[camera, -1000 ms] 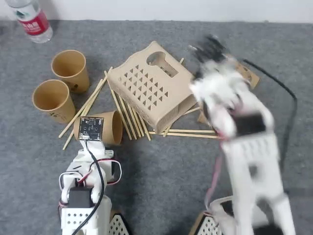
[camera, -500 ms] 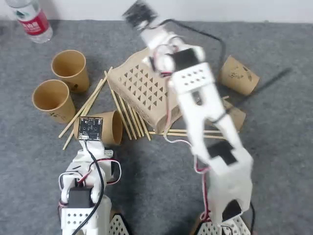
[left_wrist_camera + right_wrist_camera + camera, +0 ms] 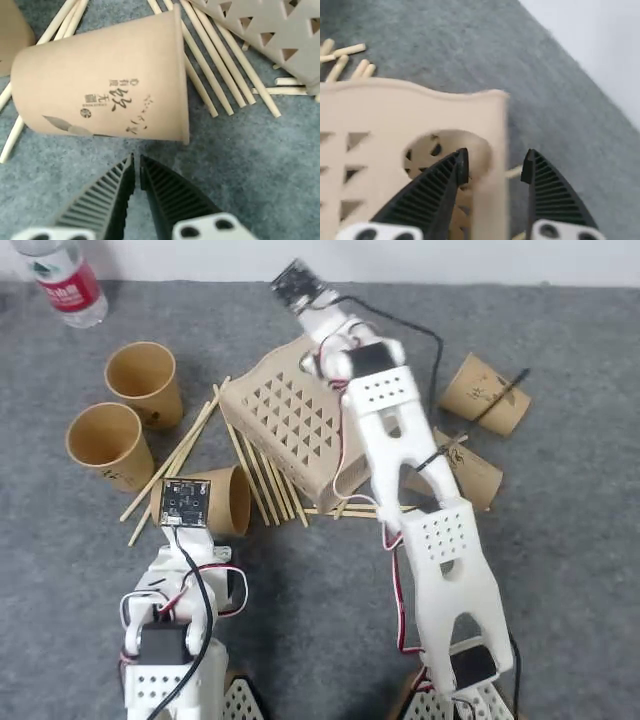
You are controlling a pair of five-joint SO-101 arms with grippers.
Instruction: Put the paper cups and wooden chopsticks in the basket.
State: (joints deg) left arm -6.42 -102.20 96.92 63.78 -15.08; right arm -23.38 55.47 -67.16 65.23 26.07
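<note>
My left gripper (image 3: 136, 165) is shut and empty, just short of a paper cup (image 3: 105, 92) lying on its side; in the high view this cup (image 3: 232, 502) lies at the left arm's tip. My right gripper (image 3: 495, 160) is open, its jaws straddling the end wall of the tipped beige basket (image 3: 395, 115) at the handle hole; from above it (image 3: 322, 338) sits at the basket's (image 3: 295, 425) far end. Two cups stand upright (image 3: 145, 380) (image 3: 105, 445). Two more lie at the right (image 3: 485, 395) (image 3: 465, 470). Wooden chopsticks (image 3: 265, 480) fan out under and beside the basket.
A plastic water bottle (image 3: 65, 280) stands at the far left corner. More chopsticks (image 3: 180, 455) lie between the upright cups and the basket, and others (image 3: 380, 510) lie under the right arm. Grey carpet covers the table.
The right arm swung from the right side of the table across to the basket's far end, uncovering the two cups on the right. The left arm has kept still.
</note>
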